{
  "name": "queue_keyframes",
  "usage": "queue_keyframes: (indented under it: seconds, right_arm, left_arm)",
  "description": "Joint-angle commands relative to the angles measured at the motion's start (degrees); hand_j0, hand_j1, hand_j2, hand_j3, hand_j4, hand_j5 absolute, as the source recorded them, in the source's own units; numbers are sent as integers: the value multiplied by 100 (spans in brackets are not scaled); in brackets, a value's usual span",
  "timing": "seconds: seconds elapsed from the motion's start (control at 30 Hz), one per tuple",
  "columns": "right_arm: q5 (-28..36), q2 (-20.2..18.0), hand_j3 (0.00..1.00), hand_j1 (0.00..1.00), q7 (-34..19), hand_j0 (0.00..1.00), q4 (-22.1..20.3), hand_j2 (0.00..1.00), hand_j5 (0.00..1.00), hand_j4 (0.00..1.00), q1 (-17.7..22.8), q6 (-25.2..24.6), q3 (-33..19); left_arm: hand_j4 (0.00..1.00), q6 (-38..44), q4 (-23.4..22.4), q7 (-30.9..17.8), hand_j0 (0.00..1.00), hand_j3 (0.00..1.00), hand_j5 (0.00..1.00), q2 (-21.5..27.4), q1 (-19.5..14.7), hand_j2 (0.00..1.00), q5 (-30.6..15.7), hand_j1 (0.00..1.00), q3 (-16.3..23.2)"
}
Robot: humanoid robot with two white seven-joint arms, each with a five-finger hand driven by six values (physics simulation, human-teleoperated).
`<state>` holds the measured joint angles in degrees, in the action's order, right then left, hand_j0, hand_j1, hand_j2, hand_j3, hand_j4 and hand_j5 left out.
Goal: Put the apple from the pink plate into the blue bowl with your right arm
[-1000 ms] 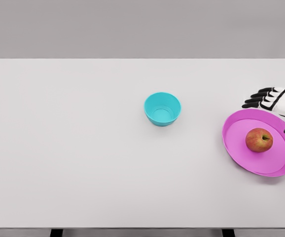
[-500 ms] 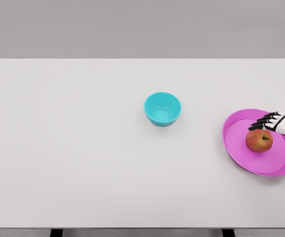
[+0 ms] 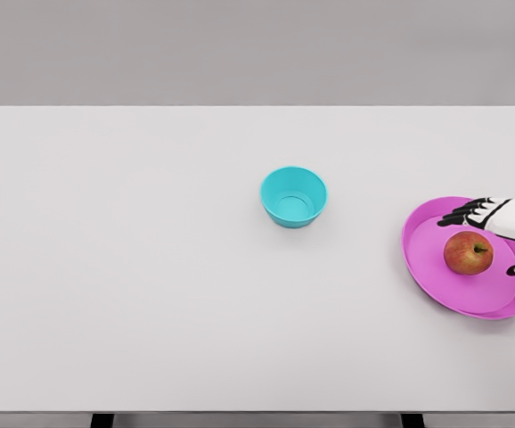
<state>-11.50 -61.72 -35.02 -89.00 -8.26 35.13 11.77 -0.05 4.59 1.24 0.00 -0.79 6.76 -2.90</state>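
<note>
Apple (image 3: 468, 252) on pink plate (image 3: 427, 267), right hand (image 3: 504, 234) spread around it, wrist cut off

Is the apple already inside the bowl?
No, the apple lies on the plate, and the bowl is empty.

Right robot hand (image 3: 507, 234) and pink plate (image 3: 427, 259) both cropped by the right edge.

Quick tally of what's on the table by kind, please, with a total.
Round pink plate: 1
Small blue bowl: 1
Red-yellow apple, lying on the plate: 1
Total: 3
</note>
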Motion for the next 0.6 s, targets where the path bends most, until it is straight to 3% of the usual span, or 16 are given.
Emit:
queue_keyframes:
  seconds: [0.0, 0.57]
  right_arm:
    - [25, 37, 100, 100, 2, 100, 102, 100, 100, 100, -18, -13, 142]
    - [-10, 187, 100, 100, 2, 100, 498, 100, 100, 100, -158, -13, 423]
  left_arm:
    - [100, 5, -2, 0, 100, 100, 100, 0, 0, 100, 0, 100, 0]
    - [100, 5, -2, 0, 100, 100, 100, 0, 0, 100, 0, 100, 0]
